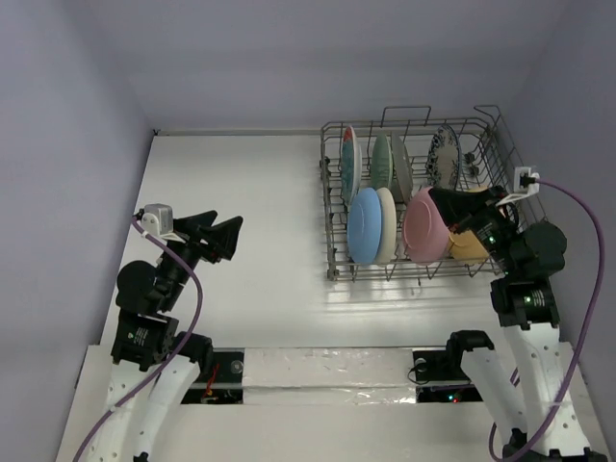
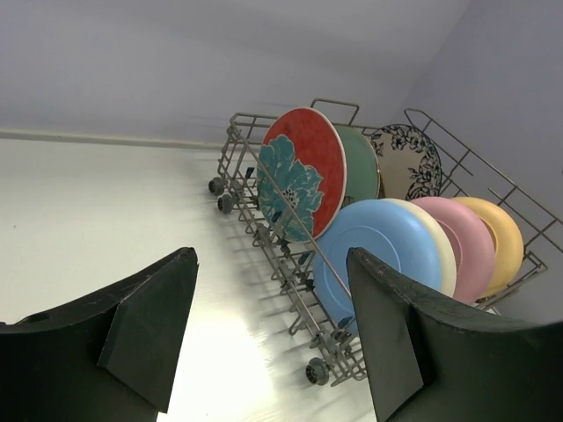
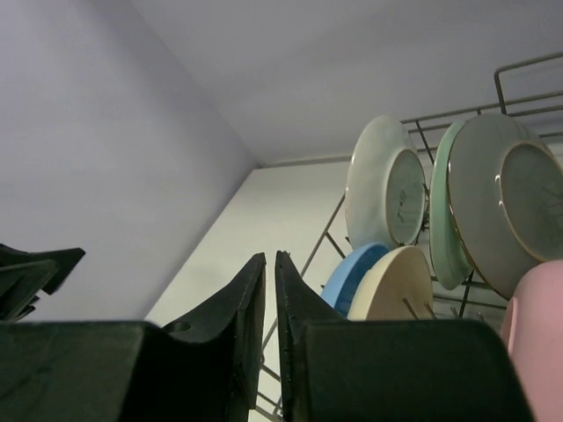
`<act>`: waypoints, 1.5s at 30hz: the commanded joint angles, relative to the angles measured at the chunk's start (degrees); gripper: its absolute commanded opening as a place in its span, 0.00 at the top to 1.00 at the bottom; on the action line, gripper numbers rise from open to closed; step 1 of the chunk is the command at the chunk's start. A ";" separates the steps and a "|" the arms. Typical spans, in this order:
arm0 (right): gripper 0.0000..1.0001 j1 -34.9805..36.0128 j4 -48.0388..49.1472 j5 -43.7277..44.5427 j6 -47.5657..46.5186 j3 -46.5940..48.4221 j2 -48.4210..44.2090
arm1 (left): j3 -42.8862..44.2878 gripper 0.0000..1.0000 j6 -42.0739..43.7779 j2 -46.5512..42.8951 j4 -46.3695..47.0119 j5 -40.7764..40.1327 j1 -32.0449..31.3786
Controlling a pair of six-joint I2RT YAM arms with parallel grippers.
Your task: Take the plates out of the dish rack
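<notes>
The grey wire dish rack (image 1: 399, 123) stands at the right with plates upright in it. The front row holds blue (image 1: 365, 226), cream (image 1: 387, 224), pink (image 1: 422, 227) and yellow-orange (image 1: 469, 243) plates. The back row holds floral (image 1: 348, 164), mint (image 1: 382, 159), white (image 1: 400, 166) and black-and-white (image 1: 445, 154) plates. My right gripper (image 1: 435, 196) is shut and empty, just above the pink plate's top edge; in its wrist view (image 3: 270, 257) the jaws nearly touch. My left gripper (image 1: 227, 237) is open and empty over the bare table, left of the rack; its wrist view (image 2: 270, 255) faces the floral plate (image 2: 303, 171).
White table (image 1: 241, 183) with walls at the back and on both sides. A purple cable (image 1: 587, 289) loops by the right arm. The rack's small wheels (image 2: 317, 371) rest on the table at its left side.
</notes>
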 commanded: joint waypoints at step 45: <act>0.66 28.06 -13.87 24.87 -10.43 12.16 29.83 | 0.08 0.65 0.51 0.01 -0.30 -4.73 0.00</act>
